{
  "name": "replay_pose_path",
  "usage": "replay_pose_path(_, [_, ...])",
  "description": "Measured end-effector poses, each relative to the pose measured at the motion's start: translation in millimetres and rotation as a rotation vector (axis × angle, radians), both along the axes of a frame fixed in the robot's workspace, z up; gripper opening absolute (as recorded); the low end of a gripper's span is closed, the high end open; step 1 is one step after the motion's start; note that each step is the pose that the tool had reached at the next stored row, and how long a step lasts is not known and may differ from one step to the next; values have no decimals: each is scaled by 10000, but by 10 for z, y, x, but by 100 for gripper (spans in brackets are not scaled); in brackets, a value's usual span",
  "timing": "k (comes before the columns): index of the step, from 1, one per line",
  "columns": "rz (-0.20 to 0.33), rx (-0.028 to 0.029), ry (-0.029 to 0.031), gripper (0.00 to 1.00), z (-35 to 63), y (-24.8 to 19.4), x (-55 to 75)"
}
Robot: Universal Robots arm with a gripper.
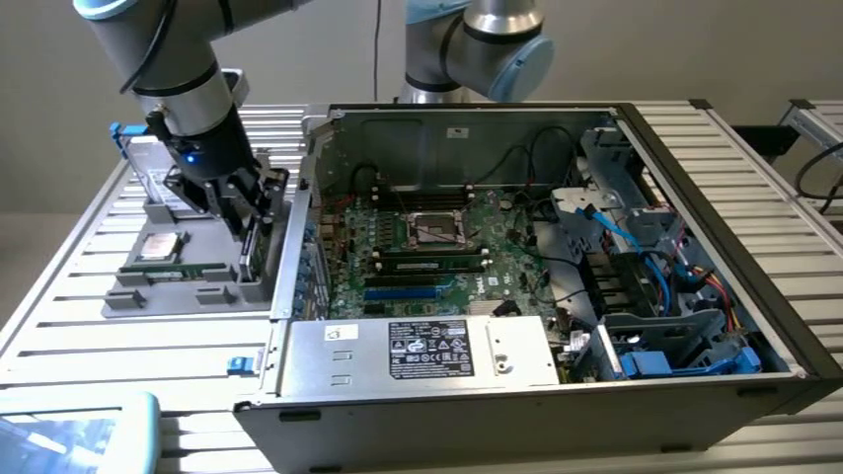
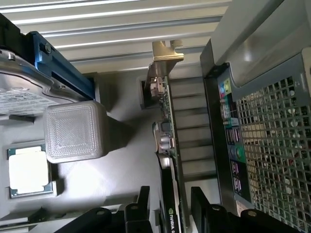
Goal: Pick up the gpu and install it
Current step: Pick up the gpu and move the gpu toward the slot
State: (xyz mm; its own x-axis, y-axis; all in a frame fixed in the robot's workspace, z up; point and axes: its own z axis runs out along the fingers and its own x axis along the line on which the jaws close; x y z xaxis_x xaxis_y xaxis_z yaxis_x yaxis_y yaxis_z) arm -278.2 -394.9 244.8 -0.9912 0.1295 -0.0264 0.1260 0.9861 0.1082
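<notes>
The gpu (image 1: 264,259) stands on edge in a slot at the near-case side of the grey parts tray (image 1: 185,296). In the wrist view the gpu (image 2: 167,145) appears as a thin green board with a black cooler and a metal bracket at its far end. My gripper (image 1: 251,222) is lowered over it. Its two black fingers (image 2: 144,204) straddle the card, one on each side, with a narrow gap on the cooler side. The gripper (image 2: 171,208) is open and the card rests in the tray.
The open computer case (image 1: 527,257) lies right beside the tray, its rear port panel (image 2: 233,136) close to the card. Blue slots (image 1: 409,293) show on the motherboard. The tray also holds a processor (image 2: 28,170), a hard drive (image 2: 19,92) and a memory stick (image 1: 178,269).
</notes>
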Motion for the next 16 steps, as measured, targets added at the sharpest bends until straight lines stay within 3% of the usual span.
replay_pose_path(11, [-1,21,-5,47,-79,-5,23])
replay_pose_path(16, [29,136,-7,47,-89,-23,23])
